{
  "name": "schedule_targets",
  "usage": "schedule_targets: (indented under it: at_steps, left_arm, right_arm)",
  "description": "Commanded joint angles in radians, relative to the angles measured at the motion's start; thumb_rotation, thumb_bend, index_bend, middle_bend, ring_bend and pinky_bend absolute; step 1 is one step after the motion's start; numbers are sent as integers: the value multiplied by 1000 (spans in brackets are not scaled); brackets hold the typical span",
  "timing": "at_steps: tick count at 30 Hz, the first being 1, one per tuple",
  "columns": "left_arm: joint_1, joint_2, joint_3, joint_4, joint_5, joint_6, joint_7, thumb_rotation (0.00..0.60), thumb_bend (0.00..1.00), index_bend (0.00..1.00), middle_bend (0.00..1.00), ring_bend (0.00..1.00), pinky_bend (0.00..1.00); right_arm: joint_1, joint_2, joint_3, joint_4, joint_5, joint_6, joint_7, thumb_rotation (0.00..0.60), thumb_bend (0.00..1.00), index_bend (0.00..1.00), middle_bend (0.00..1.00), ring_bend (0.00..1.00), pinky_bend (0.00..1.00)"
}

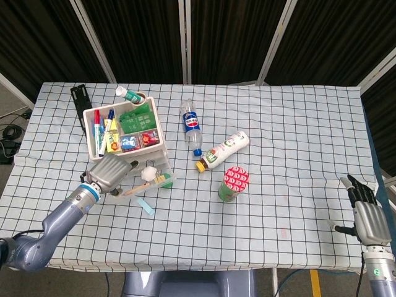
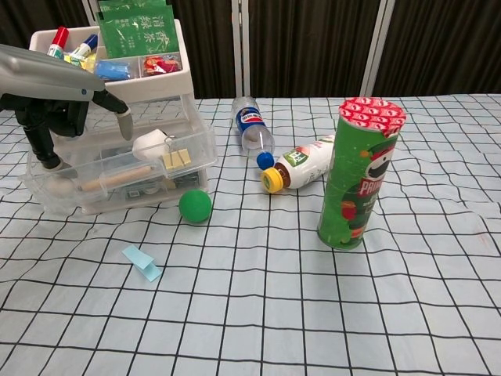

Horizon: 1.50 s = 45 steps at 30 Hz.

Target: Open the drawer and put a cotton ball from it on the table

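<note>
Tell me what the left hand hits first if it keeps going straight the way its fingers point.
Probably the white cotton ball in the open drawer; the left hand points toward it, though depth is unclear.

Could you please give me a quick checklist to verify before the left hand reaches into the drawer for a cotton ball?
1. Drawer pulled out from the organizer: ok, it juts forward with its contents exposed.
2. Cotton ball visible: ok, a white lump sits in the drawer, right of the fingers.
3. Left hand free: ok, its fingers are spread above the drawer and hold nothing.
4. Thumb clear of the drawer wall: cannot tell, it dips by the drawer's left end.
5. Bare tablecloth for placing: ok, open space lies past the green ball and blue slip.
6. Right hand out of the way: ok, at the table's far right edge.
</note>
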Motion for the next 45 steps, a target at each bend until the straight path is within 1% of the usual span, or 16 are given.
schedule_targets:
  at_steps: [1,8,10,15,23,28,31,35,42,45]
  left_arm:
    - [5,-15,-2,8,10,24,6,600,0,247,968,887,812]
    - [27,-50,-30,5,21,123,14,600,0,247,968,887,812]
    - [28,-48,-32,0,19,129,18,600,0,247,968,887,812]
    - [25,-24,-36,-18,14,115,16,600,0,246,968,885,812]
    - [-3,39,-26,-43,-22,36,26,600,0,251,960,876,812]
    - [-4,27,-29,-36,-4,36,21,600,0,314,961,876,812]
    - [-2,11,-29,-29,24,37,22,600,0,315,961,876,811]
    - [-7,-2,-31,-26,35,43,32,600,0,314,961,876,811]
    - [-24,-19,-46,-25,25,60,56,600,0,312,960,873,811]
    - [-35,-22,-56,-25,5,65,64,600,0,307,958,872,811]
  right_arm:
    - [0,0,0,-1,-1,1,1,600,37,0,0,0,0]
    - [0,2,-1,-1,-5,0,5,600,37,0,0,0,0]
    - [-1,3,-1,-2,-5,1,7,600,37,0,0,0,0]
    - [-1,5,-2,-4,-7,1,9,600,37,0,0,0,0]
    - [-1,5,-3,-5,-8,0,7,600,37,1,0,0,0]
    - [-1,4,-3,-5,-7,-2,7,600,37,0,0,0,0]
    - [0,5,-2,-4,-4,-4,9,600,37,0,0,0,0]
    - [0,7,-2,-5,-5,-4,13,600,37,0,0,0,0]
    - [-1,11,-1,-6,-5,-6,24,600,36,1,0,0,0]
    - [0,13,0,-5,-3,-8,29,600,36,0,0,0,0]
